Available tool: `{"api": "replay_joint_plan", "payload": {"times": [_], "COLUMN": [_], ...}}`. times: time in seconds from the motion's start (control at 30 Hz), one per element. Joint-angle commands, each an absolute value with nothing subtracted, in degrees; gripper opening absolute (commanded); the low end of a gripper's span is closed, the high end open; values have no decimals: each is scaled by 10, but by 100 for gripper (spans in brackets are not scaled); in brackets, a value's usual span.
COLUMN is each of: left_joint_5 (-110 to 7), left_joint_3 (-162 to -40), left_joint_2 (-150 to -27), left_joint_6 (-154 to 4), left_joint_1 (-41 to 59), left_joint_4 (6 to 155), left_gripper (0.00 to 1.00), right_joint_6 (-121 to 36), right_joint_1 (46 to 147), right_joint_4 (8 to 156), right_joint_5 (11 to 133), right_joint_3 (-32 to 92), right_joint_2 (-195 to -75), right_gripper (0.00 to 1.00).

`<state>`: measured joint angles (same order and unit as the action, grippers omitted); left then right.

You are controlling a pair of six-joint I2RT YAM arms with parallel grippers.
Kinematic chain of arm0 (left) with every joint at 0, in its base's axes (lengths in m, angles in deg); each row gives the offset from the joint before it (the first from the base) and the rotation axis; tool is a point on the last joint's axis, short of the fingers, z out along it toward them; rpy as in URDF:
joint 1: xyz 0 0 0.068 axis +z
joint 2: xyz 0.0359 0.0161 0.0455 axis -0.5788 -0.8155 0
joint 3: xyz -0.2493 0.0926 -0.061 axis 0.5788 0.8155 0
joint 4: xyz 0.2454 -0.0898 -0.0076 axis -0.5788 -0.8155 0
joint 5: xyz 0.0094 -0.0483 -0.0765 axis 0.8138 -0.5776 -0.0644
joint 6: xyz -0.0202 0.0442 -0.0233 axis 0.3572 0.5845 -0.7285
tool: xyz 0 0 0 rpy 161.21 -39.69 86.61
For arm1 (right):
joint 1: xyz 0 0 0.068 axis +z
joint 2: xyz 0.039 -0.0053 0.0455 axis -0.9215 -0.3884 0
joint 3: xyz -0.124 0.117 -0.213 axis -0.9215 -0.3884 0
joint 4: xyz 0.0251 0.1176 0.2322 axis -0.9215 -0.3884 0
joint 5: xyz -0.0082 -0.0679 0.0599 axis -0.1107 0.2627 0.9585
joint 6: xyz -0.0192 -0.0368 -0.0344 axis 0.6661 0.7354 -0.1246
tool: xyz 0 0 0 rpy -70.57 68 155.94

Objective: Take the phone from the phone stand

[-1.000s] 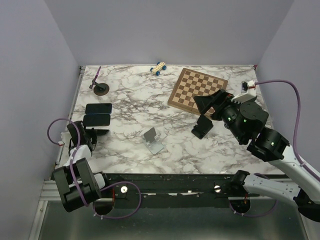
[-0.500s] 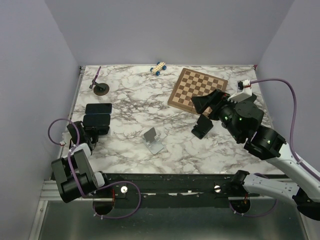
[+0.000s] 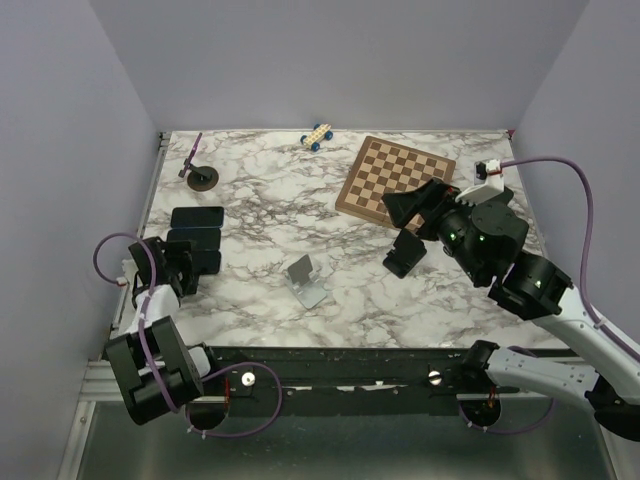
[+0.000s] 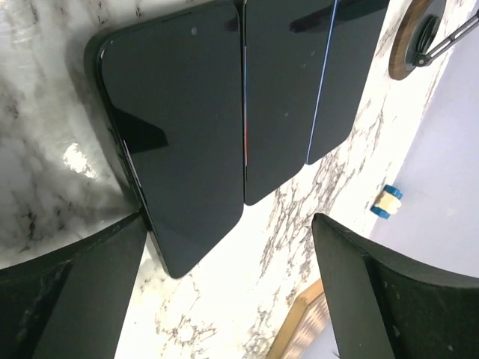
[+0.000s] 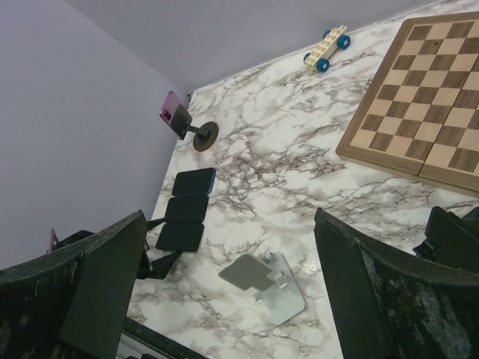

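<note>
Since the silver phone stand (image 3: 306, 280) carries nothing and three dark phones lie flat in a row well to its left, I judge the removal itself done. The step in hand is letting go and backing off.

Left hand (image 4: 228, 247): fingers spread wide, pinching nothing. The phone (image 4: 179, 127) nearest it lies face up on the worktop (image 4: 45, 149), well left of the stand. I take this one to be the task's phone, though the frames cannot prove which of the three it is. Its long edge lies against the next of the two other phones (image 4: 284, 97), with no gap visible. Its other long edge sits right at the tip of one finger (image 4: 82, 284); touching or just clear, cannot tell.

Right hand (image 5: 230, 224): fingers spread, empty, held in the air to the right of the stand and looking across at it.

How to finish well (judgement):
- Hold the left fingers spread; any closing would catch the phone's edge.
- Lift first, then draw off on the side away from the stand, so the finger does not drag the phone.
- Go slowly: the phones touch, so a nudge would pass down the row.
- The right arm needs no move.
</note>
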<state>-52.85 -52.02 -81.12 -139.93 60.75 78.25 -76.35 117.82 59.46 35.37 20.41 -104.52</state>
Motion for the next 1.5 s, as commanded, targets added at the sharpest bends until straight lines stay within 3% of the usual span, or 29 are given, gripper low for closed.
{"api": "replay_joint_plan", "payload": {"times": [0.0, 0.33, 0.5, 1.0, 1.47], "left_joint_5": [-502, -436, -398, -417, -366], "left_joint_3": [-548, -600, -663, -1162, -1286], "left_joint_2": [-760, -642, -641, -1011, -1184], "left_joint_6": [-1353, -1249, -1148, -772, -639], "left_joint_1": [611, 603, 561, 449, 398], "left_joint_4": [696, 621, 648, 485, 520], "left_gripper": [98, 98, 96, 95, 96], "right_joint_6": [-762, -749, -731, -693, -660], "right_joint_1": [1179, 1179, 1179, 1179, 1179], "right_joint_4": [604, 613, 618, 627, 623], "right_joint_5": [359, 377, 384, 404, 437], "right_joint_3": [196, 188, 184, 189, 224], "right_joint_2": [-1034, -1021, -1017, -1035, -1121], "right_gripper": [100, 100, 100, 100, 100]}}
